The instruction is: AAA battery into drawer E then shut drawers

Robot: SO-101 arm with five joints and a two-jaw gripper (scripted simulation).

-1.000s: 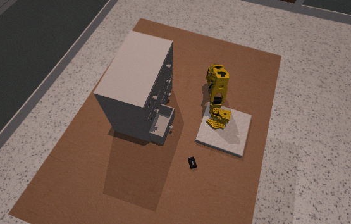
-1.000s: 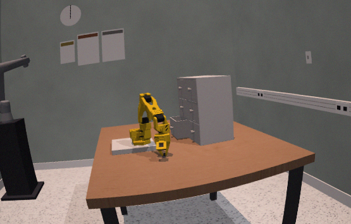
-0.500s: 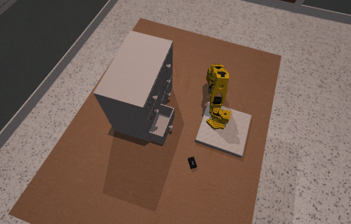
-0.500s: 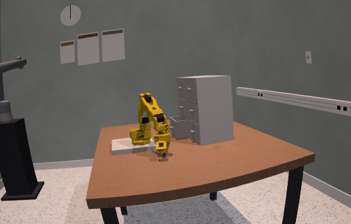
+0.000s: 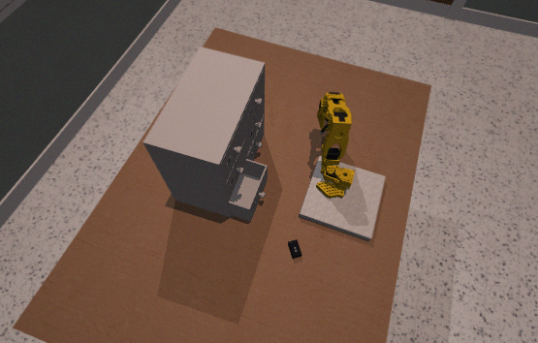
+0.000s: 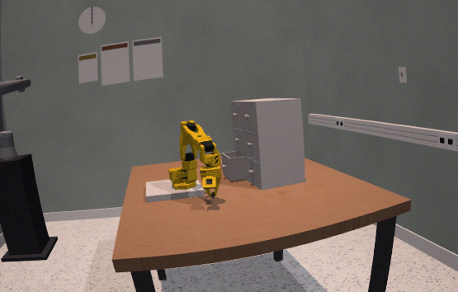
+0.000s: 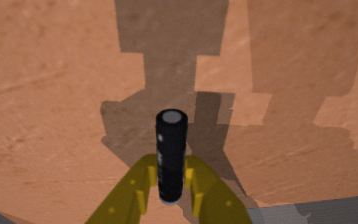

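Observation:
The AAA battery point(image 7: 171, 142) is black with a grey end. My gripper point(image 7: 171, 177) point(image 6: 213, 195) is shut on it, one finger on each side, and appears slightly above the table. In the top view the arm hides the fingers and battery. The grey chest point(image 5: 206, 102) point(image 6: 280, 144) stands upright. One bottom drawer point(image 5: 250, 194) point(image 6: 237, 168) is pulled out, in the column farther from the exterior camera. It looks empty in the top view. The other five drawers look shut. The drawer letters are not legible, so I cannot tell which is E.
A small black box-like thing point(image 5: 295, 249) with pale dots lies on the table point(image 5: 124, 271) point(image 6: 299, 214), beyond the white base plate point(image 5: 342, 213) point(image 6: 155, 191) from the raised arm. The open drawer juts out from the chest toward the arm's side.

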